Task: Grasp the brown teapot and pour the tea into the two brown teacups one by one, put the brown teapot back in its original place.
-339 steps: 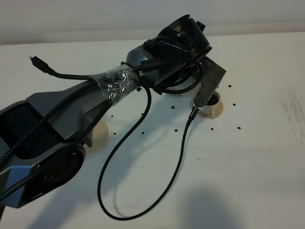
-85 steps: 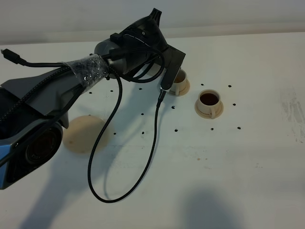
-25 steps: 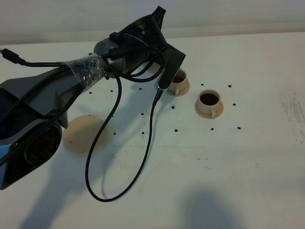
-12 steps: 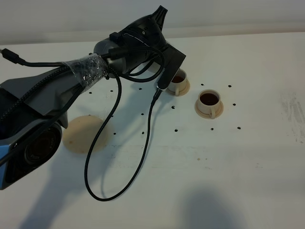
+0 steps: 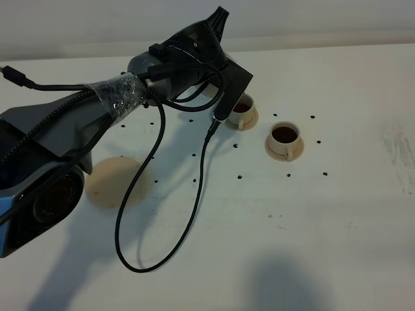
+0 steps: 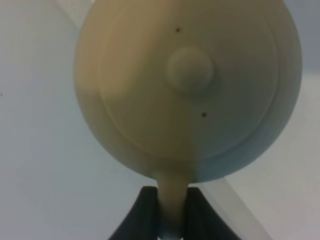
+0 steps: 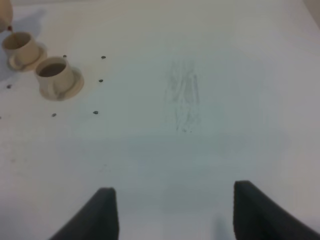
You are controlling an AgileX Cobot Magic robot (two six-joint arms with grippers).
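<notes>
In the left wrist view my left gripper [image 6: 172, 215] is shut on the loop handle of the brown teapot [image 6: 190, 85], whose knobbed lid fills the picture. In the exterior view my left arm [image 5: 188, 65] hides the teapot and reaches over the far-left teacup [image 5: 244, 109], which holds dark tea. The second teacup [image 5: 284, 138] stands to its right, also with dark tea. In the right wrist view the teapot's edge [image 7: 4, 15] shows above the far cup [image 7: 19, 47], with a dark drop under it, and the second cup [image 7: 55, 75] stands beside it. My right gripper [image 7: 175, 212] is open and empty, well away from the cups.
The flat round tan coaster [image 5: 117, 181] lies bare at the left, partly under my left arm. A black cable [image 5: 188, 214] hangs from the left arm in a loop over the white table [image 5: 337, 227]. Small dark specks dot the table around the cups.
Since the earliest frame my left arm has moved from over the right cup to over the left cup. In the last second it stays almost still; only the hanging cable sways slightly.
</notes>
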